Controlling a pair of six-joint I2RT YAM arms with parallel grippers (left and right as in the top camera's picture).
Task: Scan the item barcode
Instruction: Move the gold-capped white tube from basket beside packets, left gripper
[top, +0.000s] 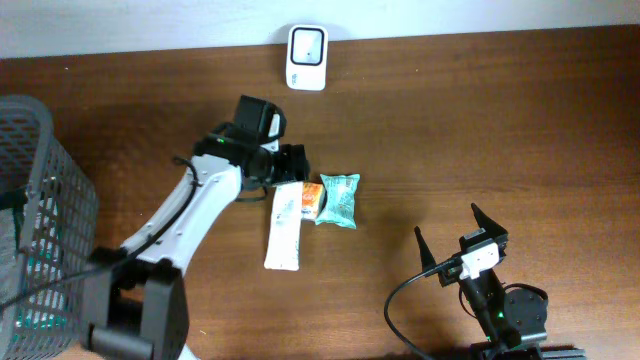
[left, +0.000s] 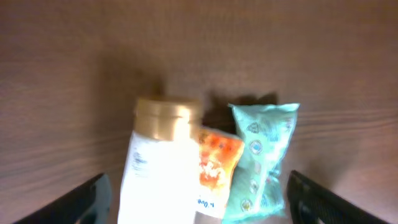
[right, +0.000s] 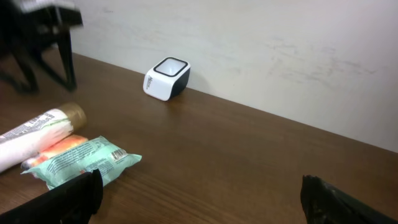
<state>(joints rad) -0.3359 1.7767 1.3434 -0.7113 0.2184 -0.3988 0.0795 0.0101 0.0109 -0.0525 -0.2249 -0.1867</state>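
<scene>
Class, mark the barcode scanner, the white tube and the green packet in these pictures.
barcode scanner (top: 306, 57): overhead view, middle of its top face.
white tube (top: 283, 235): overhead view, middle of its body.
green packet (top: 338, 200): overhead view, centre of the wrapper.

A gold-capped white tube (left: 158, 180), orange packet (left: 217, 165) and teal packet (left: 264, 155) lie touching between wide-spread jaws.

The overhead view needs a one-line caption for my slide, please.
Open left gripper above tube, orange packet and teal packet; scanner behind; right gripper open, apart.
</scene>
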